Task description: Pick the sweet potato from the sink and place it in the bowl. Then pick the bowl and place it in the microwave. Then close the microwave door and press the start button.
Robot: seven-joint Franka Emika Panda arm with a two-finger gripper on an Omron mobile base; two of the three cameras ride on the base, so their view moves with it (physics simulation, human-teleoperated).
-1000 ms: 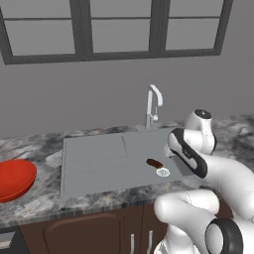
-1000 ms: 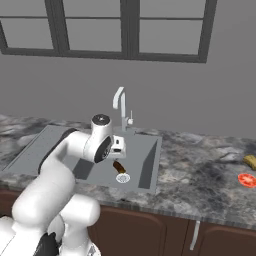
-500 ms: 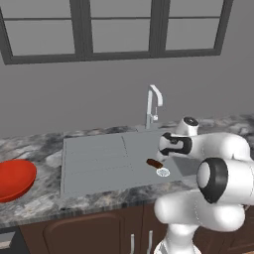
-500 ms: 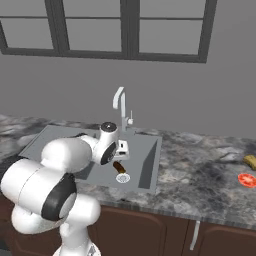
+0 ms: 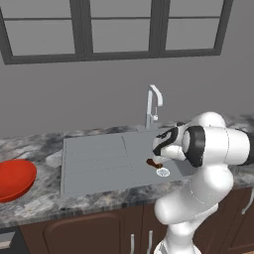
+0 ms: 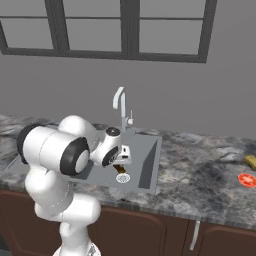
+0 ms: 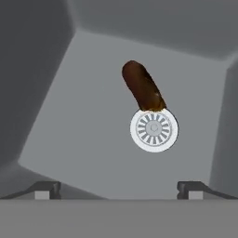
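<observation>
On the sink [image 5: 99, 163] floor, in the basin at its right end: sweet potato [image 7: 142, 87], dark reddish-brown, lying flat with one end overlapping the rim of the round drain [image 7: 154, 129]. Same tuber seen from the left base camera [image 5: 151, 162] just beside the drain [image 5: 162, 172], and from the right base camera [image 6: 120, 170] just above the drain [image 6: 123, 177], partly hidden behind the hand.

Above the basin: gripper [image 7: 119, 188], hovering over the potato, pointing down. Jaws spread wide, nothing between them; the two dark fingertips [image 7: 45, 188] low at either side of the hand camera's picture, far apart. Potato well ahead of the tips, a little toward the right-hand tip rather than centred, long axis slanting across the line between them. No contact with potato or sink floor.

On the granite counter [image 5: 39, 203], well to the left of the sink: red bowl [image 5: 15, 178], upright.

Behind the basin: silvery faucet [image 5: 153, 104].
</observation>
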